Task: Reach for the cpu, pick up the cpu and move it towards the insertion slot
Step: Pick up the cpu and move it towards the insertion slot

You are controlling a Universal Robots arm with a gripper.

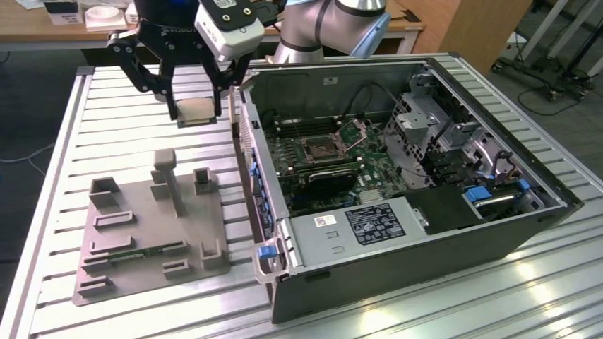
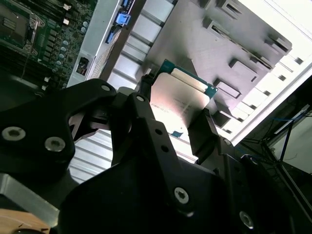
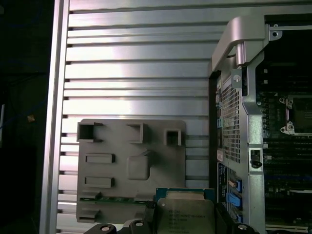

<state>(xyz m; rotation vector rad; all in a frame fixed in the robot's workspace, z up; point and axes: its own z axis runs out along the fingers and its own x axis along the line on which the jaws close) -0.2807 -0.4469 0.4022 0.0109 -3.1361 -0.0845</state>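
Observation:
My gripper is shut on the cpu, a flat square chip with a silvery top and green rim. I hold it in the air above the slatted table, just off the open computer case's side wall on the exterior view's left. In both wrist views the cpu sits between the black fingers. The insertion slot lies inside the case on the motherboard, its hinged metal plate raised. The first wrist view shows the insertion slot past the case wall.
A grey fixture plate with upright holders lies on the slatted metal table, below the gripper. The case wall stands between gripper and motherboard. Drive cages and cables fill the case on the exterior view's right.

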